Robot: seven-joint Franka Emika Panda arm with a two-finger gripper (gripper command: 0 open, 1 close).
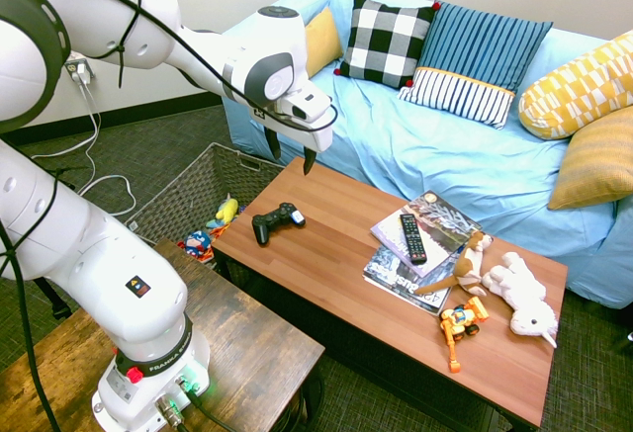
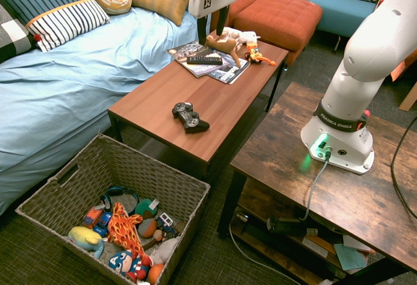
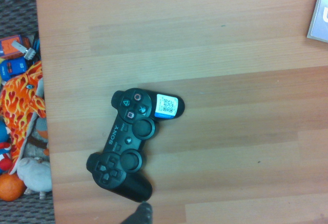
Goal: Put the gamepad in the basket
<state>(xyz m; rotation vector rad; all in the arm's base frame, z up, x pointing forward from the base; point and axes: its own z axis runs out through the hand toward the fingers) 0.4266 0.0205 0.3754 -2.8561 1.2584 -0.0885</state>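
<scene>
the gamepad [image 1: 276, 221], a glossy black moulded shell with two curved handles and a pale blue-white sticker on one of them, lies flat on the smooth, reddish wood-grain table [image 1: 346, 254] near its basket-side end. the gripper [image 1: 290, 150] hangs above the table, pointing down, its two dark tapered fingers [image 1: 309, 160] spread wide and holding nothing. the basket [image 2: 130, 161], rectangular with slanted grey woven walls, sits on the carpeted floor just beside the table.

The first exterior view looks down from beside the arm toward the pale blue sofa [image 1: 445, 145]. The second faces back from the opposite side. Both share the long reddish-brown wooden table [image 1: 336, 254] [image 2: 221, 99]; the wrist view looks straight down, close above it [image 3: 205, 39].
</scene>
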